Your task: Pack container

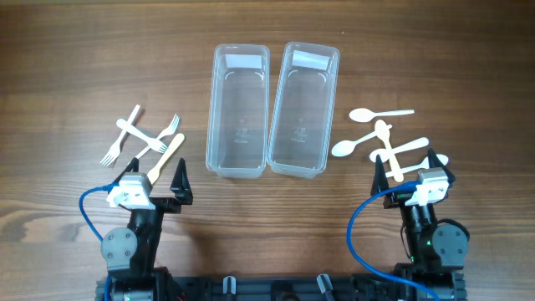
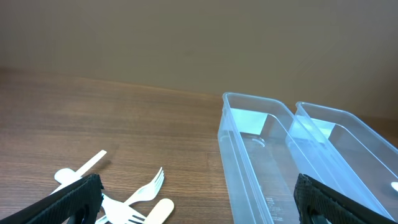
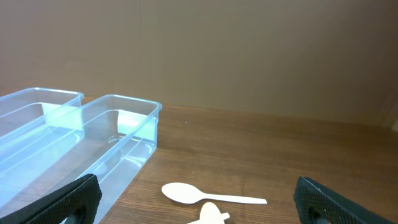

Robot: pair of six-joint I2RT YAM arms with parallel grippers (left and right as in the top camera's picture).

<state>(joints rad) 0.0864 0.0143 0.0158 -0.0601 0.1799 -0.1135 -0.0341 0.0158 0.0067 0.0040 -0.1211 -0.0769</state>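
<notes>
Two arms (image 1: 125,242) (image 1: 435,238) raised at the table (image 1: 67,50) edge; left fingers (image 1: 180,182) and right fingers (image 1: 380,174) wide, empty.

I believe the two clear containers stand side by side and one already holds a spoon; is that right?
Not quite. They do stand side by side, but the overhead view shows the left container and the right container both empty; the spoons lie on the table.

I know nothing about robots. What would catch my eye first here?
Two clear, empty containers sit side by side in the middle. Pale forks lie scattered left of them, spoons to the right. Nearer the front, the left pincer and right pincer both stand open.
</notes>
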